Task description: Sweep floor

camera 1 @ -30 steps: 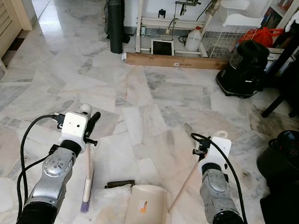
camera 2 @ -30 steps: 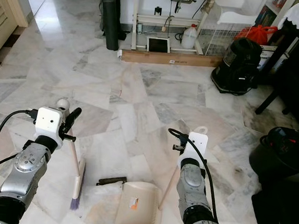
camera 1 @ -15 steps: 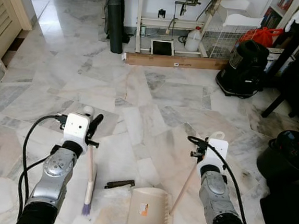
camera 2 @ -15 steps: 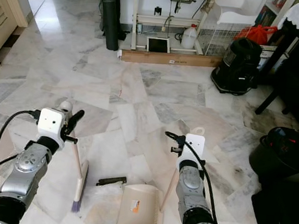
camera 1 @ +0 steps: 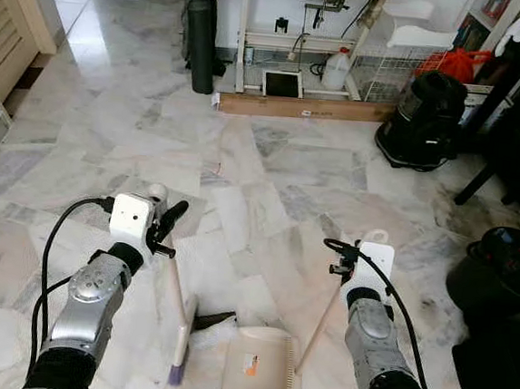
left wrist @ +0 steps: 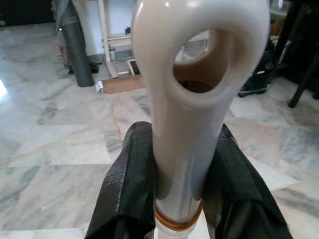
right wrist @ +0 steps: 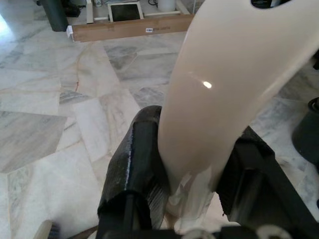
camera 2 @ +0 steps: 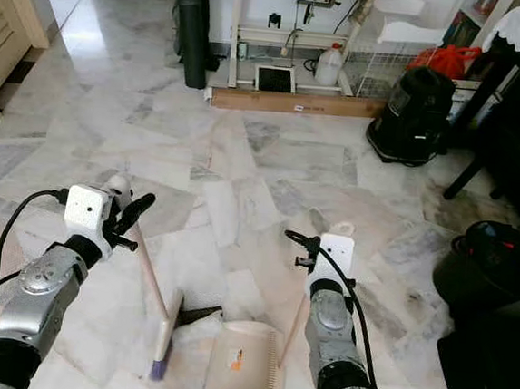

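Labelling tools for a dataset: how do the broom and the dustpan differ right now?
The broom has purple bristles; the dustpan is a broad cream tray. The left gripper holds the broom, the right gripper the dustpan. Both have long pale handles and rest on the floor.

One broom (camera 1: 178, 333), one dustpan (camera 1: 262, 381), two vacuums (camera 1: 426, 118).

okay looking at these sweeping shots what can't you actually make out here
- Dark debris by the broom head: too small in the eye views to say what it is.
- Dustpan: near end cut off by the left eye view's lower edge.
- Sticker on the dustpan: too small to read.
- Floor below the left gripper: hidden by the broom handle in its wrist view.
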You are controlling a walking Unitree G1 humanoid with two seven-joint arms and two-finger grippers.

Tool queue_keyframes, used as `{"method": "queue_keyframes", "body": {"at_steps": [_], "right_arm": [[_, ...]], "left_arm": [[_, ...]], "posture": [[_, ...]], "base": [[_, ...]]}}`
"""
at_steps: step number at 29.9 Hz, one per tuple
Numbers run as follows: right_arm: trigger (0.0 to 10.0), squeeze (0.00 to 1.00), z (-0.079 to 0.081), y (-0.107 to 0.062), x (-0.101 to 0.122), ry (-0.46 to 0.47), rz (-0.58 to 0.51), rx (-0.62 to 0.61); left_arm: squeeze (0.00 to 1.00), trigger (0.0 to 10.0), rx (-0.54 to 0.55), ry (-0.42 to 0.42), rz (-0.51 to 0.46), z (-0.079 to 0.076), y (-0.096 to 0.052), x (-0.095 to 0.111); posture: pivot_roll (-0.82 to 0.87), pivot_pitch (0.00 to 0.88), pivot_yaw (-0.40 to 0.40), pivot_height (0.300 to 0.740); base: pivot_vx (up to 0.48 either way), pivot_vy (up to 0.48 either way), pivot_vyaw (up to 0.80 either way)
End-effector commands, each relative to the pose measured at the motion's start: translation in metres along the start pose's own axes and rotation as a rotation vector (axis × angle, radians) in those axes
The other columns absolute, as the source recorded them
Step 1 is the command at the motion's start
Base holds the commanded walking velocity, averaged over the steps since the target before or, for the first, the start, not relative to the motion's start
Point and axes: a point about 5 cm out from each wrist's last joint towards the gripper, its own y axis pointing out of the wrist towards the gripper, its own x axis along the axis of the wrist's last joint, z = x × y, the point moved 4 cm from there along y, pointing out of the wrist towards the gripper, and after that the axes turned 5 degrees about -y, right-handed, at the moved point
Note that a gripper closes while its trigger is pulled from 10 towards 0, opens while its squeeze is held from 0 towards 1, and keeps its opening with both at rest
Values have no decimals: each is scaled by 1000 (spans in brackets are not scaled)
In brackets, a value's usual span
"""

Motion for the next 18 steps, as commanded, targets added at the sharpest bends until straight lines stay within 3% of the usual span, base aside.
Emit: {"method": "queue_keyframes", "body": {"at_steps": [1, 10, 18], "right_arm": [[10000, 0, -2, -5, -19, -24, 77, -3], [10000, 0, -2, -5, -20, -31, 84, -5], [10000, 0, -3, -4, -19, -34, 84, -11]], "left_arm": [[0, 10000, -36, 8, -47, 5, 4, 22], [0, 10000, -199, -92, -2, -8, 3, 31], [0, 10000, -277, -123, 72, -17, 0, 27]], "posture": [[-29, 114, -47, 740], [-21, 107, -51, 740], [-23, 103, -50, 740]], "base": [[0, 0, 0], [0, 0, 0], [0, 0, 0]]}}
